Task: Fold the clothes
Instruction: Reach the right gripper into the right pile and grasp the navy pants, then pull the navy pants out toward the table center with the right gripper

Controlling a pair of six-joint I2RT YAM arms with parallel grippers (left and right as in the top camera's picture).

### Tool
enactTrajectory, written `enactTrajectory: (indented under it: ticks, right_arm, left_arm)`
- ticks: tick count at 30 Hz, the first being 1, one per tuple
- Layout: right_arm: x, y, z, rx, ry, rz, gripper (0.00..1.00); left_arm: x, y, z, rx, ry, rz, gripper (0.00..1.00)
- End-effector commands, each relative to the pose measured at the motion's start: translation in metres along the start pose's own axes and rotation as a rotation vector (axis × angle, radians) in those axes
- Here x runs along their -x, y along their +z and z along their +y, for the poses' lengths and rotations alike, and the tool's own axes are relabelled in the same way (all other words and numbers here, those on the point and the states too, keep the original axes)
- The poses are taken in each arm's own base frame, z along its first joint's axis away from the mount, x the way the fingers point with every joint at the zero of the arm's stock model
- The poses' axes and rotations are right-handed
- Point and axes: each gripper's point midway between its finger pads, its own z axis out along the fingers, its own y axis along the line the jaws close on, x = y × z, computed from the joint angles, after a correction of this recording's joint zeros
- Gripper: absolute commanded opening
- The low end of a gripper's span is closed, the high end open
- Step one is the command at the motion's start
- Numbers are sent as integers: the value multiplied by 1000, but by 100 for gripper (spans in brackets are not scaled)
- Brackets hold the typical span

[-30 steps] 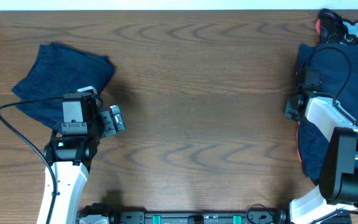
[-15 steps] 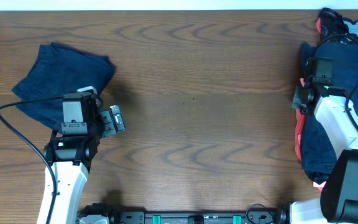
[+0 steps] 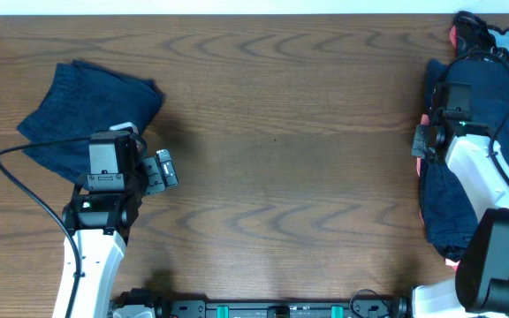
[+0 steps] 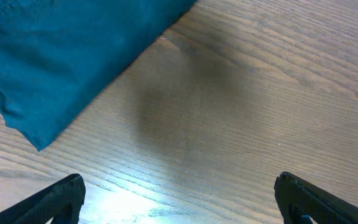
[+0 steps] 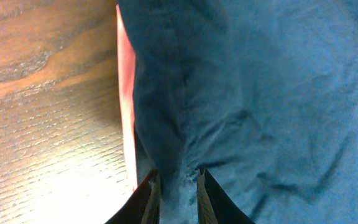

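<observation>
Navy clothes [image 5: 260,93] sit below the slightly open, empty right jaws.

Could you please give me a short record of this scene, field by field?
surface: wooden table
left side: navy garment, looks folded, lying flat
right side: pile of navy garments at the table edge, with a pink layer showing beneath
left arm: left gripper open over bare wood, beside the navy garment, holding nothing
right arm: right gripper slightly open over the pile, holding nothing
</observation>
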Motion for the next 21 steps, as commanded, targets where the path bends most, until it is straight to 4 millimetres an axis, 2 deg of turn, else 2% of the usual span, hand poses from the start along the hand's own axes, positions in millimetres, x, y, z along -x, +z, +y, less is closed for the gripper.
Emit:
enactTrajectory:
  ticks: [1, 3, 5, 6, 7, 8, 12, 14, 17, 20, 21]
  right_arm:
    - [-8, 10, 6, 21, -17, 37, 21]
    - [-10, 13, 7, 20, -19, 46, 29]
    - [-12, 15, 7, 20, -22, 54, 28]
    - [-13, 16, 8, 20, -23, 58, 22]
    - [-13, 17, 8, 19, -24, 62, 7]
    - [-13, 17, 8, 19, -24, 62, 1]
    - [-5, 8, 13, 59, -19, 41, 1]
    - [8, -15, 31, 178, -21, 19, 1]
    - [27, -74, 79, 460, -79, -13, 1]
    - [28, -123, 123, 676, -145, -13, 1]
    - [25, -131, 138, 711, -176, -20, 1]
  left_arm:
    - [7, -4, 0, -1, -13, -16, 98]
    - [7, -4, 0, -1, -13, -16, 98]
    - [7, -4, 0, -1, -14, -16, 98]
    - [7, -4, 0, 0, -14, -16, 98]
    - [7, -4, 0, 0, -13, -16, 98]
    - [7, -4, 0, -1, -14, -16, 98]
    - [7, -4, 0, 0, -14, -16, 98]
    - [7, -4, 0, 0, -13, -17, 98]
    - [8, -4, 0, -1, -14, -20, 98]
    - [8, -4, 0, -1, -14, -20, 98]
    - [8, -4, 0, -2, -13, -20, 98]
